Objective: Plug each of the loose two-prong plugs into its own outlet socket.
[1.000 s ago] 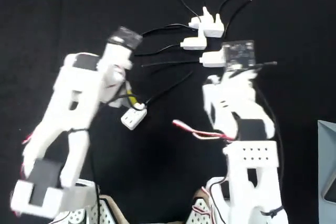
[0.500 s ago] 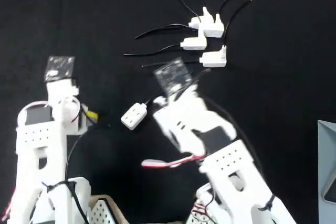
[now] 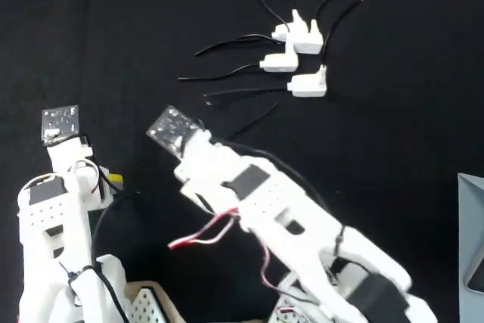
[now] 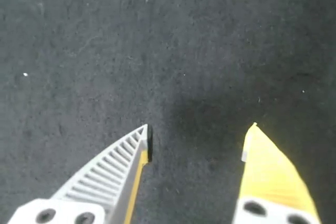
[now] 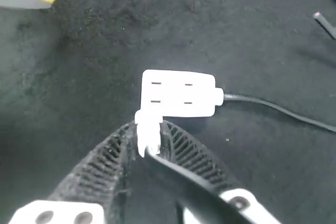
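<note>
Item, left arm (image 3: pixel 53 217): you find it at the lower left of the high view. Its left fingers (image 4: pixel 268 171), one white and ribbed, the other yellow, stand wide apart with nothing between them, over bare black counter (image 4: pixel 157 35). Item, right arm (image 3: pixel 257 194): it stretches from the lower right of the high view up toward the centre left, ending just right of the left arm. Its right fingers (image 5: pixel 105 161), dark and ribbed, are closed tight on a small white plug (image 5: pixel 148 135), which stands between their tips. Item, outlet socket (image 5: pixel 178 94): a white rectangular block lying flat on the counter with two pairs of slots facing up. A black cable (image 5: pixel 273 109) leaves its far end. The held plug touches the socket at one corner of its near edge; you cannot tell from the right wrist view whether the prongs are seated in any slot. The left arm's yellow fingertip shows in that view too, apart from the socket. Item, group of white plug-and-socket pieces (image 3: pixel 280 62): they lie at the upper centre of the high view, well apart from both arms, with thin black leads (image 3: pixel 227 73) trailing left and upward. You cannot tell which pieces are plugs and which are sockets.
</note>
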